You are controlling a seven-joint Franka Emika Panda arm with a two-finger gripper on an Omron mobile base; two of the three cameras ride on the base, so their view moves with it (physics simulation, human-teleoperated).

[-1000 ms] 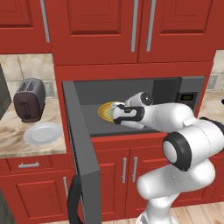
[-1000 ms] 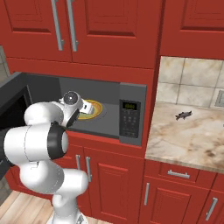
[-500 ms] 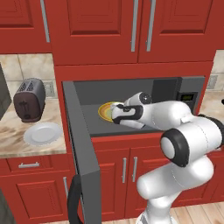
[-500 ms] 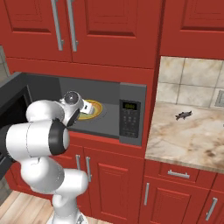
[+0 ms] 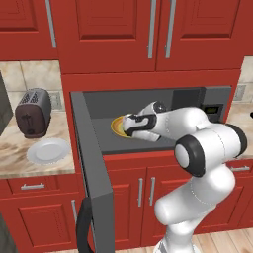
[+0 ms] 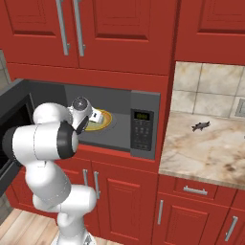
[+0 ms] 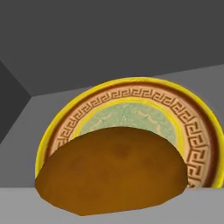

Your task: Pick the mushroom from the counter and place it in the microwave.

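The microwave (image 5: pixel 148 101) (image 6: pixel 142 129) stands open, its dark door (image 5: pixel 94 163) swung out to the left. Inside lies a yellow-rimmed patterned plate (image 5: pixel 117 124) (image 6: pixel 106 118) (image 7: pixel 131 109). My gripper (image 5: pixel 129 127) (image 6: pixel 98 116) reaches into the cavity, just over the plate's near edge. It is shut on the mushroom (image 7: pixel 111 170), whose brown-orange cap sits low and close in the hand view, in front of the plate and covering the fingertips. The marbled counter (image 5: pixel 20 158) (image 6: pixel 206 148) runs on both sides of the microwave.
On the left counter a dark toaster (image 5: pixel 32 112) stands behind a white plate (image 5: pixel 48 150). A small dark fish-shaped object (image 6: pixel 201 126) lies on the right counter. Red cabinets run above and below. The open door juts out beside the arm.
My hand has shifted slightly inside the microwave toward the plate, turning a little at the wrist. The grip on the mushroom is unchanged.
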